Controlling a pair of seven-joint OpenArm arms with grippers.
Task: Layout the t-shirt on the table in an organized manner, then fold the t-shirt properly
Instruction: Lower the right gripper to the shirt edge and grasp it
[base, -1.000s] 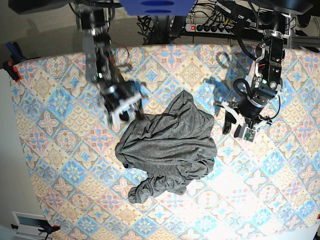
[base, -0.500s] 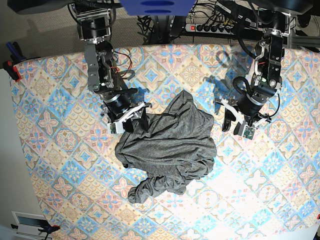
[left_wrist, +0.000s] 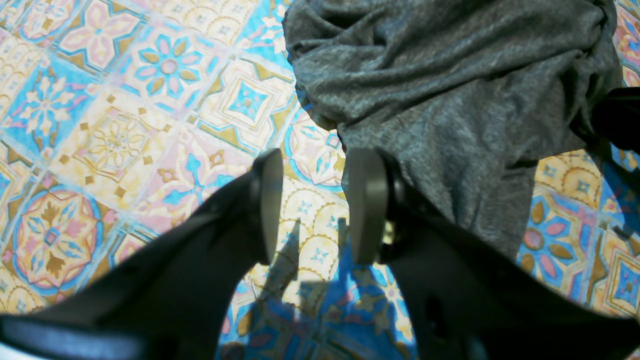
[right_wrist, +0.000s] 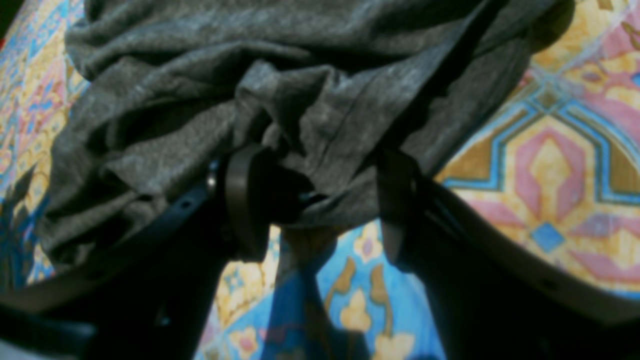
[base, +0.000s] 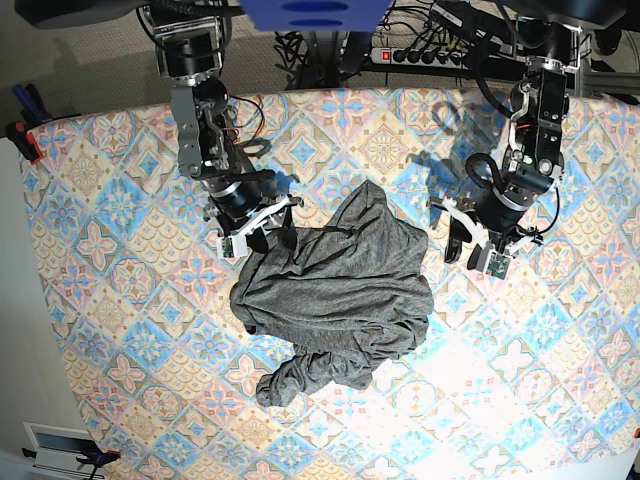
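The right wrist view shows the right gripper (right_wrist: 315, 200) with jaws spread around a bunched fold of the t-shirt (right_wrist: 280, 95), not clamped. The left gripper (left_wrist: 314, 205) stands parted over bare table (left_wrist: 125, 145), the shirt just beside one finger. The base view shows the dark grey t-shirt (base: 340, 290) crumpled between both grippers.

overhead base, two close wrist views

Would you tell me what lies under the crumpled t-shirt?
Around the t-shirt only the patterned table shows, so it rests on that. Whatever is beneath the bunched folds themselves is covered and cannot be seen.
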